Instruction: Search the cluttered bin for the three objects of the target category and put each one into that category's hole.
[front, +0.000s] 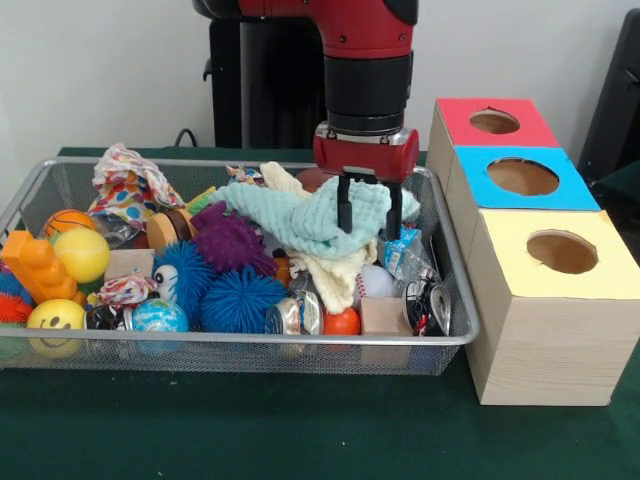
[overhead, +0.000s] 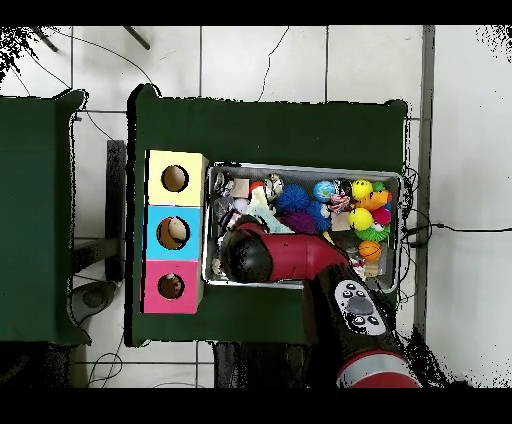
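Observation:
The wire mesh bin is full of toys and cloths; it also shows in the overhead view. My gripper hangs low over the bin's right part. Its two black fingers stand apart, astride a mint knitted cloth that lies on a cream cloth. A brown rounded thing peeks out behind the gripper; I cannot tell what it is. No plush animal shows clearly. In the overhead view the arm's wrist hides the gripper.
Three wooden boxes with holes stand beside the bin: red top, blue top, yellow top. Overhead, something light brown shows in the blue box's hole. Blue and purple spiky balls lie mid-bin.

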